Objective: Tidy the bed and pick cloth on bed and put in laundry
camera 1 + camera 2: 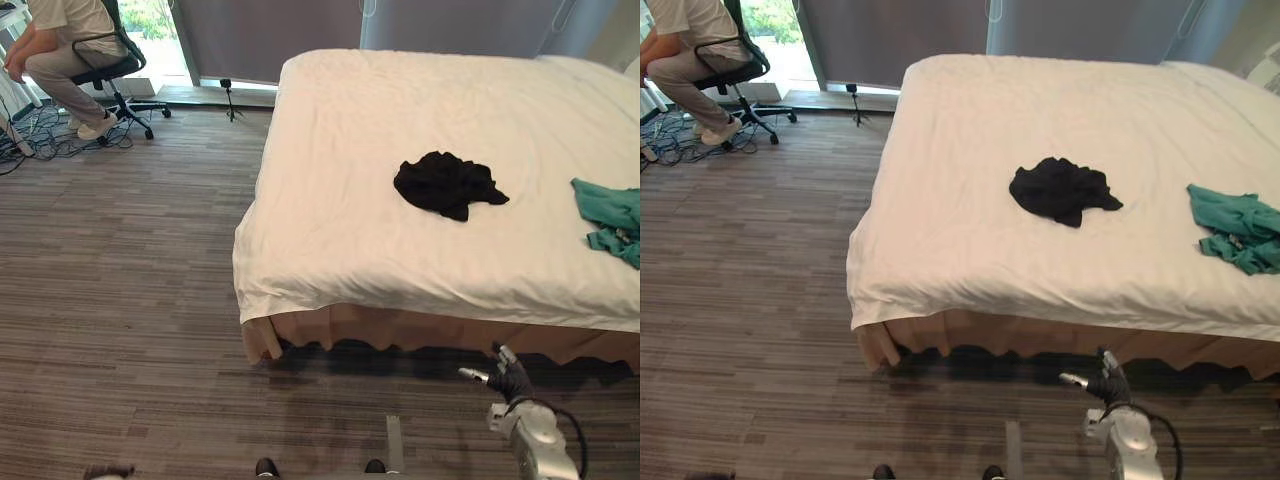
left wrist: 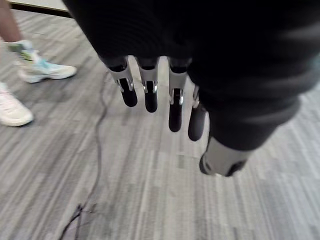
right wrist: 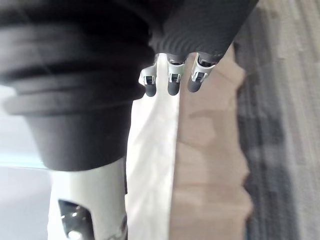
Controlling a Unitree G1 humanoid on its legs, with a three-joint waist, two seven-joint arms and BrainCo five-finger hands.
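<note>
Black cloth (image 1: 446,184) lay crumpled mid-bed (image 1: 340,250), untouched; green cloth (image 1: 612,220) at its 3 o'clock. Right hand (image 1: 510,380) straight-fingered, empty, below near edge, roughly cloth's 6 o'clock. Left hand (image 2: 175,107) relaxed, empty, over floor (image 2: 125,190). Judged: close in, reach over edge, gather whole bundle.

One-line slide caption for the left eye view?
A black cloth and a green cloth lie on the white bed; the right hand hangs empty before it.

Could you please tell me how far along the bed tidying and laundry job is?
Nothing looks done yet: the black cloth and the green cloth both lie on the bed. Nothing is in hand; the right hand hangs open by the bed's edge, the left hand open over the floor. Both cloths are left to collect.
</note>
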